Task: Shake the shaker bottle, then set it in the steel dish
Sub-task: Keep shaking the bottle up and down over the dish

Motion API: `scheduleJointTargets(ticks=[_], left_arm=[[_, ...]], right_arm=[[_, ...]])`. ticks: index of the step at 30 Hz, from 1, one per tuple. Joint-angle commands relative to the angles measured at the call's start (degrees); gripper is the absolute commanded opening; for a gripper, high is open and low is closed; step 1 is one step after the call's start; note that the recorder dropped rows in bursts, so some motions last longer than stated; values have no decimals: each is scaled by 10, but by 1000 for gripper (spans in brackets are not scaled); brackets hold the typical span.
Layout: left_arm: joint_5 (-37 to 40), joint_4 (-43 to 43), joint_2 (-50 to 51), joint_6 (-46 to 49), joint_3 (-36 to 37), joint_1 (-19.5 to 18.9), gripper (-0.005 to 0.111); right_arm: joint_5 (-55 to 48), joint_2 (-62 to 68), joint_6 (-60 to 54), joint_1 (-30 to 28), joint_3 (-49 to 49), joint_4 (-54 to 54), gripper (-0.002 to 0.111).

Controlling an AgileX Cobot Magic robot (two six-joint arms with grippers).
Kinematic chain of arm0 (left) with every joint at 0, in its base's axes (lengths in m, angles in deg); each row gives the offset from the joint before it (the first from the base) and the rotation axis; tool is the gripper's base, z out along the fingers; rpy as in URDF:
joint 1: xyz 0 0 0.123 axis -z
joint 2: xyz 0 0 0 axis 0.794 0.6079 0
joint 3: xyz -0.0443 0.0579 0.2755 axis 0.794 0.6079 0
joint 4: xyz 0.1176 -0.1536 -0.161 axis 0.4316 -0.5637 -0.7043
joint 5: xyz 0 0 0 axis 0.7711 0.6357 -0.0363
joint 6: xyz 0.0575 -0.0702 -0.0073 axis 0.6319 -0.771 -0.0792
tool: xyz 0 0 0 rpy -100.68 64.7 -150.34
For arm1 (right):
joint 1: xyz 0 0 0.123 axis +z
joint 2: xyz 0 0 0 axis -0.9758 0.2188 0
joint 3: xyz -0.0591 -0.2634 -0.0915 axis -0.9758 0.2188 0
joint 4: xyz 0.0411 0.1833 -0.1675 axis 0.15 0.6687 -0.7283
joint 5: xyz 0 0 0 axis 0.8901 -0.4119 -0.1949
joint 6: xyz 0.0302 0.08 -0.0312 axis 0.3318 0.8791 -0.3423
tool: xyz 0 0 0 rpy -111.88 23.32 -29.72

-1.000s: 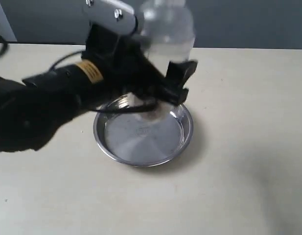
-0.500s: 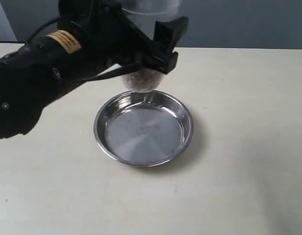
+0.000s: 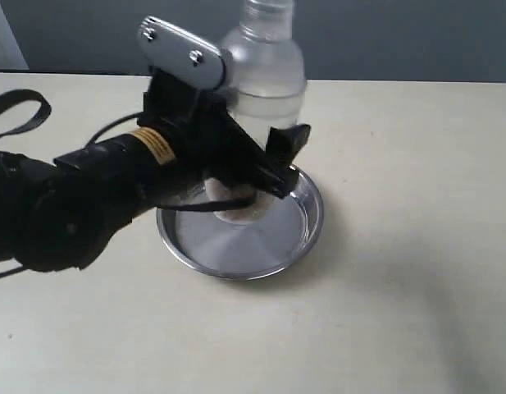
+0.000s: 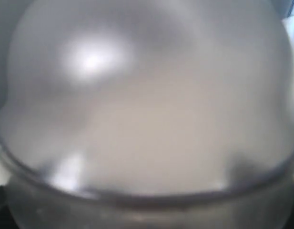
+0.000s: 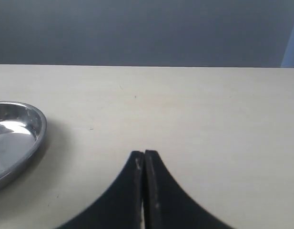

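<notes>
The shaker bottle point(image 3: 265, 70), frosted clear plastic with a domed top and small cap, stands upright in my left gripper point(image 3: 261, 168), which is shut on its body. Brown granules lie at its base point(image 3: 236, 211), low over the back part of the steel dish point(image 3: 306, 234); I cannot tell whether the base touches the dish. In the left wrist view the blurred bottle point(image 4: 147, 105) nearly fills the picture, with the black fingers just showing at the bottom corners. My right gripper point(image 5: 144, 154) is shut on nothing, above bare table to the side of the steel dish point(image 5: 18, 129).
The left arm's black body and cable point(image 3: 64, 205) cover the table left of the dish. The pale table point(image 3: 400, 246) stretches right and in front of the dish. A dark grey wall point(image 5: 147, 28) stands behind the table's far edge.
The left gripper swung the bottle up above the dish half a second ago and has now brought it back down, base low over the dish again. The dish stayed put.
</notes>
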Motion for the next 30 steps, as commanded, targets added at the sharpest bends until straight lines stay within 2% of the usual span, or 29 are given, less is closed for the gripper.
scheduleJointTargets(ticks=[1,2,3,4,5,6,7,9,10,11,13,15,17,20,22,24,26,27,30], left_arm=[[-82,-130,0,71,-12,-16,0],[-71,-11,-42,43,-33,-4,0],[-75,12,-75,40,-52,5,0],[-64,-11,-84,47,-49,5,0],[-21,-84,-60,48,-22,-4,0],[-20,-114,-14,35,12,-8,0],[-50,-109,16,-13,25,-7,0],[-118,68,-52,-35,-16,11,0],[-107,109,-99,-13,-48,16,0],[-47,65,-121,17,-69,14,0],[5,-53,-87,48,-40,-8,0],[-1,-123,-25,31,12,-17,0],[-32,-88,-16,-12,22,-8,0],[-105,63,-89,-19,-7,19,0],[-84,46,-117,-1,-18,19,0],[-33,-37,-80,15,15,5,0],[-41,-72,-30,-2,50,3,0],[-69,-59,-25,-32,51,8,0],[-160,86,-85,-53,15,28,0]], right_arm=[[7,-2,0,1,1,-1,-1],[7,-2,0,1,1,-1,-1],[7,-2,0,1,1,-1,-1],[7,-2,0,1,1,-1,-1],[7,-2,0,1,1,-1,-1],[7,-2,0,1,1,-1,-1],[7,-2,0,1,1,-1,-1],[7,-2,0,1,1,-1,-1],[7,-2,0,1,1,-1,-1],[7,-2,0,1,1,-1,-1],[7,-2,0,1,1,-1,-1],[7,-2,0,1,1,-1,-1],[7,-2,0,1,1,-1,-1],[8,-2,0,1,1,-1,-1],[8,-2,0,1,1,-1,-1],[8,-2,0,1,1,-1,-1],[8,-2,0,1,1,-1,-1],[8,-2,0,1,1,-1,-1],[8,-2,0,1,1,-1,-1]])
